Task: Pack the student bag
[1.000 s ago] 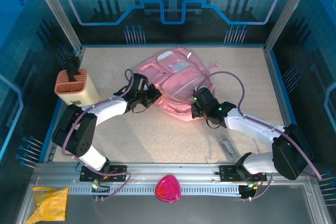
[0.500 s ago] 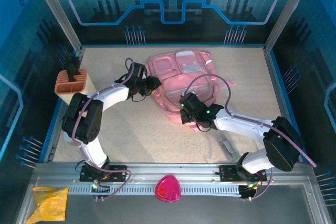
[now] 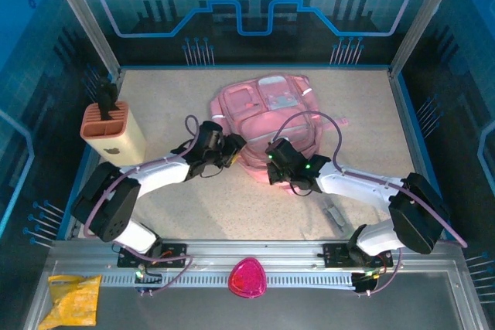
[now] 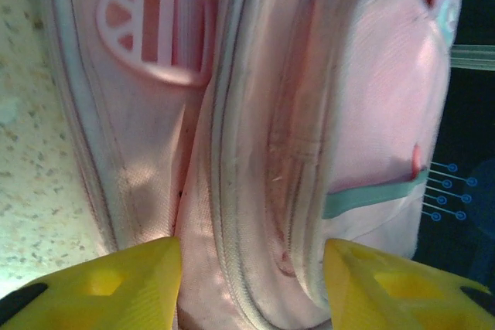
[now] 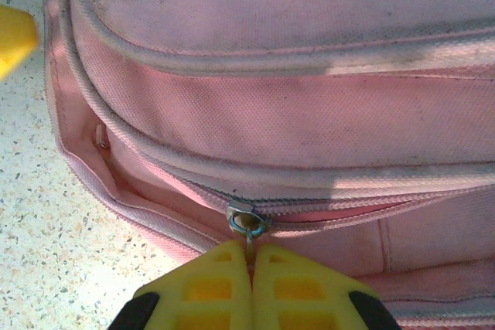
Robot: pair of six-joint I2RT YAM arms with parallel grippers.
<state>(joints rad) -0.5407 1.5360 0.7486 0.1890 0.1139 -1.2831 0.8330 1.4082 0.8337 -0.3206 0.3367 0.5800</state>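
Speckled beige bench (image 3: 232, 206) inside a blue-panelled enclosure with an aluminium frame.

- Large soft pink backpack, the student bag (image 3: 271, 110), lies flat on the bench at centre-rear, with both arms reaching to its near edge.
- Left gripper (image 3: 232, 147) is at the bag's near-left corner. In the left wrist view its yellow fingers (image 4: 116, 280) stand well apart, with a seamed fold of the bag (image 4: 255, 152) rising between them. Cannot tell whether either pad touches the fabric; nothing is clamped.
- Right gripper (image 3: 274, 161) is at the bag's near edge, just right of the left one. In the right wrist view its yellow fingers (image 5: 220, 280) are pressed together, pinching the small metal zipper pull (image 5: 247, 222) on the bag's piped zip line.
- Tan slotted holder (image 3: 112, 129) stands at the left of the bench, with a dark item upright in it.
- Small grey object (image 3: 336, 214) lies on the bench right of centre, well apart from the bag.
- Magenta rounded-triangle object (image 3: 247, 277) sits on the front rail.
- Crumpled yellow packet (image 3: 73, 299) lies at the front left corner.
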